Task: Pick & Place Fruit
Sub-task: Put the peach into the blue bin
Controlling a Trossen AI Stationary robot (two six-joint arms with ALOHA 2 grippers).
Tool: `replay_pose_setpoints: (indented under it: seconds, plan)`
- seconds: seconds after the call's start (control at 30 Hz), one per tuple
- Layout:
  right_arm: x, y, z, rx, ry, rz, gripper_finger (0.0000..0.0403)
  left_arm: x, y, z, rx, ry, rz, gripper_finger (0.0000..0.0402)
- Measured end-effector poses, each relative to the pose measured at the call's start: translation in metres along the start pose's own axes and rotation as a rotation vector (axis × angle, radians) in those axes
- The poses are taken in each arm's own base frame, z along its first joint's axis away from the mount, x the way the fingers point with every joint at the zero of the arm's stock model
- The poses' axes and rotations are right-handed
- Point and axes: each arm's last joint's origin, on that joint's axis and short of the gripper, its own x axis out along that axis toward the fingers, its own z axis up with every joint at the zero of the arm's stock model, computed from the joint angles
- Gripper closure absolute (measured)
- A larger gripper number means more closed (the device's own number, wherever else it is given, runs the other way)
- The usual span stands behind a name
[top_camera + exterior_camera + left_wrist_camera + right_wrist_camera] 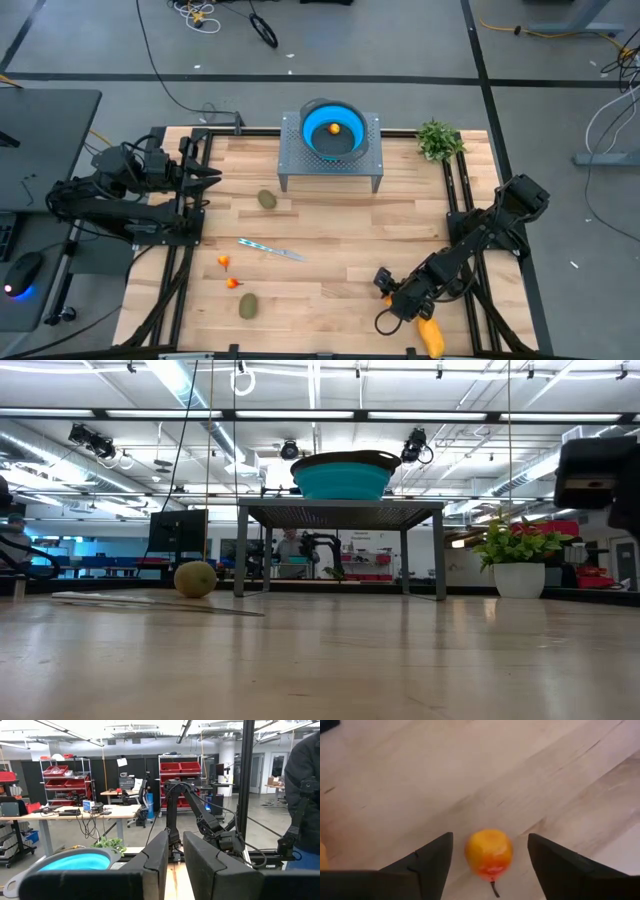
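A tiny red-orange fruit [488, 852] lies on the wooden table near its front right, with a short stem toward the camera. My right gripper [385, 291] slants down over it, open, one finger on either side with a gap to each [490, 857]. An elongated yellow-orange fruit [431, 337] lies just in front of the gripper at the front edge. Two kiwi-like ovals [267, 199] [248, 305] and two tiny red-orange fruits [224, 262] [233, 283] rest on the table. Another orange fruit [334, 128] sits in the blue bowl [330, 140]. My left gripper [208, 176] waits at the table's left, holding nothing, its fingers a narrow gap apart [175, 865].
The blue bowl stands on a perforated metal stand [330, 172] at the far middle. A potted green plant [438, 140] is at the far right. A slim silvery-blue knife [271, 249] lies left of centre. Bare wood spans the table's middle.
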Motion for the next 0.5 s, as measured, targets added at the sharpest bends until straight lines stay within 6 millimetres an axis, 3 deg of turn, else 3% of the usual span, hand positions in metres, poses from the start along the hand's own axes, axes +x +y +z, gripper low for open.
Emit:
replay_pose_setpoints:
  seconds: [0.5]
  plan:
    - [0.0, 0.0001, -0.0006, 0.0, 0.006, 0.002, 0.0221, 0.0, 0.0, 0.0001, 0.0, 0.0, 0.0, 0.0334]
